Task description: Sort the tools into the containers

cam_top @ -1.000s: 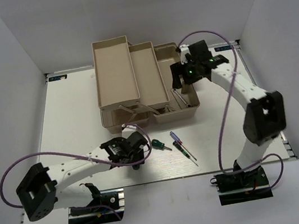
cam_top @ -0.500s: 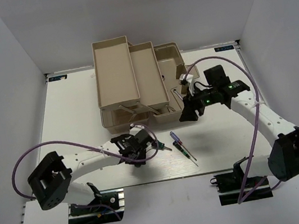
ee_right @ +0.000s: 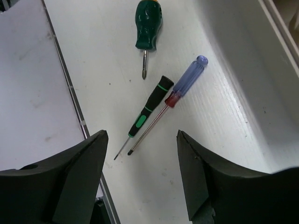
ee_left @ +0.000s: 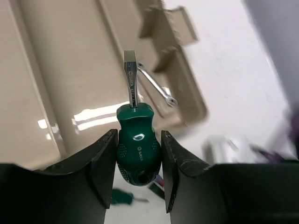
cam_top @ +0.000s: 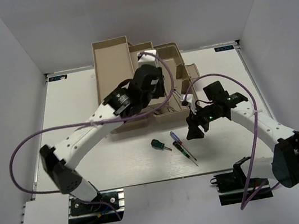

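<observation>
**Operator:** What was the left gripper (ee_left: 138,137) doing?

**Technician:** Its jaws were pinching a green-handled screwdriver (ee_left: 138,156) by the handle. The long axis ran straight out ahead of the jaws, blade forward, above a beige tray (ee_left: 79,56) of the toolbox (cam_top: 179,113). A wrench (ee_left: 156,86) lay in the lower compartment beyond.

**Operator:** And the right gripper (cam_top: 193,133)?

**Technician:** Its jaws were spread and empty, hovering over the table (cam_top: 84,128). It was the nearer arm to the loose tools. The thin dark screwdriver (ee_right: 148,106) and the purple-and-red-handled screwdriver (ee_right: 184,83) lay side by side below the gap, diagonal to the jaws, with their tips toward the wrist. A second green-handled screwdriver (ee_right: 148,23) lay farther ahead.
</observation>
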Tool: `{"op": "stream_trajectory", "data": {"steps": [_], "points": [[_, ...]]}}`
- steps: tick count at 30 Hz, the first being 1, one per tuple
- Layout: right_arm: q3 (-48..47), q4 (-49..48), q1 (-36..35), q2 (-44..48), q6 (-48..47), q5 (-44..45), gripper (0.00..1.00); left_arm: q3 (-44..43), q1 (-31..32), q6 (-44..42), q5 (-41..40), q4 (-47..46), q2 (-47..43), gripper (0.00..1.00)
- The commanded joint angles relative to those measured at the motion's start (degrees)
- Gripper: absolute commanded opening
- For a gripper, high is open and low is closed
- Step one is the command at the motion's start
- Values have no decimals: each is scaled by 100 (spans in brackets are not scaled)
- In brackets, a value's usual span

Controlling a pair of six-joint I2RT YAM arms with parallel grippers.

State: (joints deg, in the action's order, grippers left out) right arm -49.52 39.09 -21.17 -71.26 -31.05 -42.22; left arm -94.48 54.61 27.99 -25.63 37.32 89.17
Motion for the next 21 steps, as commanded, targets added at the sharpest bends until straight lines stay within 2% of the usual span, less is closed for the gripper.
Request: {"op": "stream_trajectory", "data": {"steps": [1,3,6,9,10,11,14,18,20,21], "points": [[135,-164,-19,323,-113,108,66,-404,-380,-618,-522,47,862,0],[275,-323,-36,490,-25,179,66,-867,-635,-707,-443,-49,1250,0],[293,-455,-54,508,20,266,69,-1660,-864,-759,-531,389,1989,2],[276,-551,-133,360,-68,258,80,-2100,-1014,-917,-355,513,2358,30],[276,-560,-229,298,-181,223,82,-2188,-1075,-918,-268,513,2412,42],[319,-630,-282,289,-235,240,84,-2354,-1136,-988,-215,513,2413,60],[303,-1016,-572,-18,-279,380,86,-2671,-1189,-1041,-92,566,2465,74],[241,-1298,-1090,-475,-340,635,84,-2848,-1189,-1164,40,697,2053,79],[136,-1536,-1414,-765,-314,932,82,-2517,-1189,-1112,171,698,1711,79],[100,-1545,-1495,-862,-314,995,82,-2297,-1189,-1007,172,698,1213,79]]}}
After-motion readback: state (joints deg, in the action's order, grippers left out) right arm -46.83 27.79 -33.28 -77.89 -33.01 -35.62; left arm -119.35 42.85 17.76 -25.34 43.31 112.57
